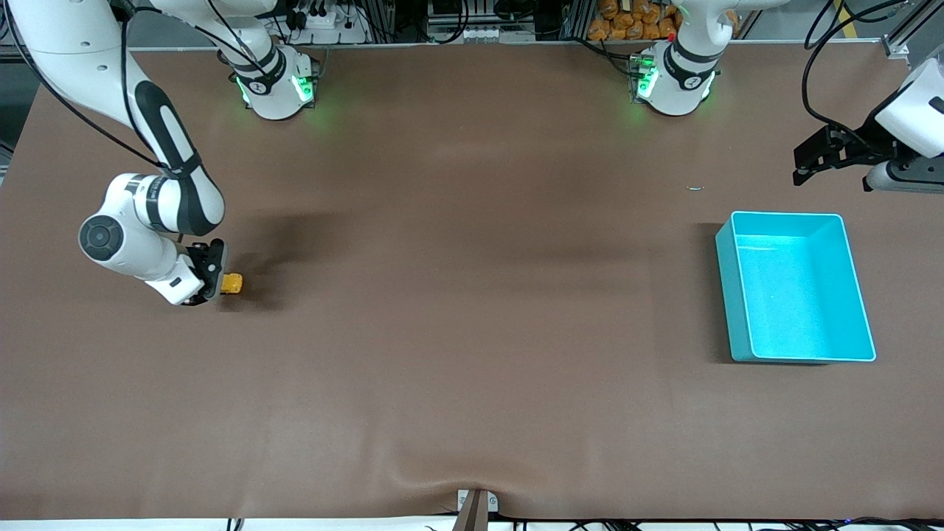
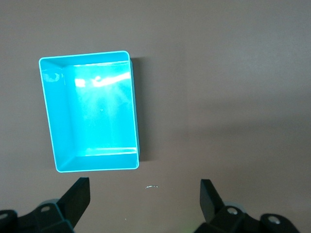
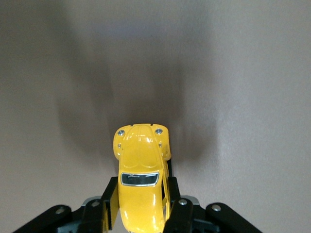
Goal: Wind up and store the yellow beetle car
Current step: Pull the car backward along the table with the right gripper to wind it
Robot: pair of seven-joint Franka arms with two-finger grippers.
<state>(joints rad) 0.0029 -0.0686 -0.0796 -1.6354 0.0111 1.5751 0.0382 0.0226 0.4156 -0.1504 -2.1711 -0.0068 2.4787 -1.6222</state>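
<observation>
Yellow beetle car (image 3: 140,179) clamped in right end effector (image 3: 141,206) nr table edge; left end effector (image 2: 145,194) released, waiting.

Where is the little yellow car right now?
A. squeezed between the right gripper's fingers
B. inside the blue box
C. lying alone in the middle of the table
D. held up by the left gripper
A: the right gripper has its fingers closed on both sides of the yellow beetle car; the teal bin holds nothing.
</observation>
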